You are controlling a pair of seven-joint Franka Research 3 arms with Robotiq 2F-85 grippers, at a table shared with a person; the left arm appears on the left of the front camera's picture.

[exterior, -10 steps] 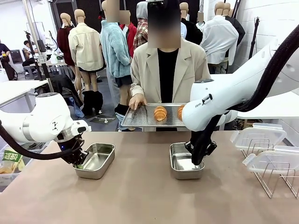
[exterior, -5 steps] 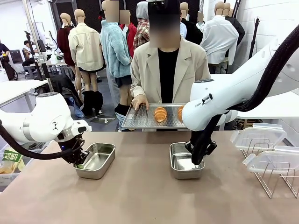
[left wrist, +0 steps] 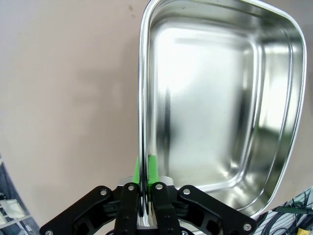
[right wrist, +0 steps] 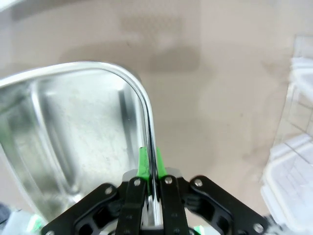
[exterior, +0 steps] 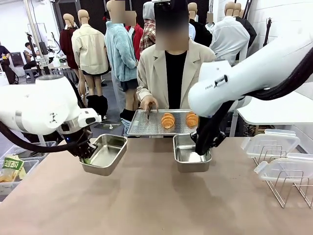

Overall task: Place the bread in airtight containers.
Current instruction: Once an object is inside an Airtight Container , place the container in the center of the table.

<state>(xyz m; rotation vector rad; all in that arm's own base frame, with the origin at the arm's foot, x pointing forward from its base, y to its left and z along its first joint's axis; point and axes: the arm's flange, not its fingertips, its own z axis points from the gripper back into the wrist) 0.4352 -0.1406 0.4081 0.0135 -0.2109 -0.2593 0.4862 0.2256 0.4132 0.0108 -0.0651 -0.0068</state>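
Note:
Two shiny steel airtight containers hang just above the brown table. My left gripper (exterior: 84, 156) is shut on the near-left wall of the left container (exterior: 106, 152), which tilts a little. In the left wrist view the gripper (left wrist: 145, 170) pinches the rim of that container (left wrist: 215, 98), whose inside holds nothing. My right gripper (exterior: 201, 148) is shut on the right wall of the right container (exterior: 188, 152); in the right wrist view this gripper (right wrist: 149, 164) clamps that container's rim (right wrist: 73, 132). Beyond them lie two golden pieces of bread (exterior: 167, 120) (exterior: 191, 119).
A person across the table holds a perforated metal tray (exterior: 146, 125) with the rolls on it, one hand (exterior: 148, 104) at its left side. Clear lids on wire racks (exterior: 271, 144) stand at the table's right. A snack bag (exterior: 11, 168) lies off the left edge.
Both arms have lifted their containers off the table. The person's tray has come slightly nearer.

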